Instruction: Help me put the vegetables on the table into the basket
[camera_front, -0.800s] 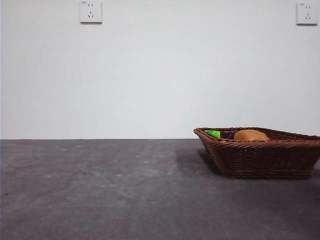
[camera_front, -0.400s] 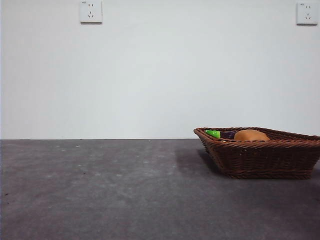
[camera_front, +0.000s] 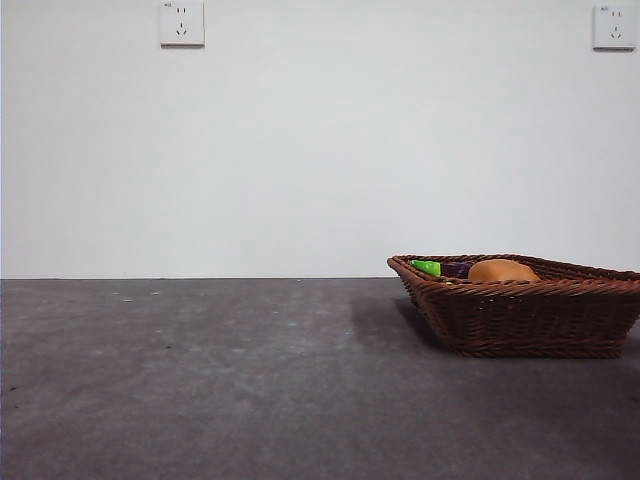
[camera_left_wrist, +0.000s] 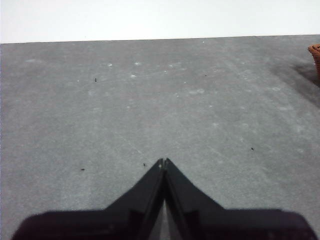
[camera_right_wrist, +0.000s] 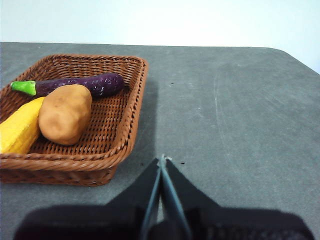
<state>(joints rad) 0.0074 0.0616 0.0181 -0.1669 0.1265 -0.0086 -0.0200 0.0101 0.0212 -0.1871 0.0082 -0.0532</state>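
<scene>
I'm seeing potato (camera_right_wrist: 65, 113), corn cob (camera_right_wrist: 20, 132) and eggplant (camera_right_wrist: 75, 85) all lying in the wicker basket (camera_right_wrist: 127, 125). Left gripper (camera_left_wrist: 164, 161) and right gripper (camera_right_wrist: 162, 159) are sitting clenched, empty, over bare table (camera_front: 200, 380). I'm judging it finished; nothing left to grab.

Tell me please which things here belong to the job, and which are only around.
Job things:
- basket
- potato, in the basket
- corn cob, in the basket
- eggplant, in the basket
- table

Only around:
- wall sockets
- white wall

Open dark table (camera_front: 200, 380) across the left, basket (camera_front: 520, 315) blocking the right side
</scene>
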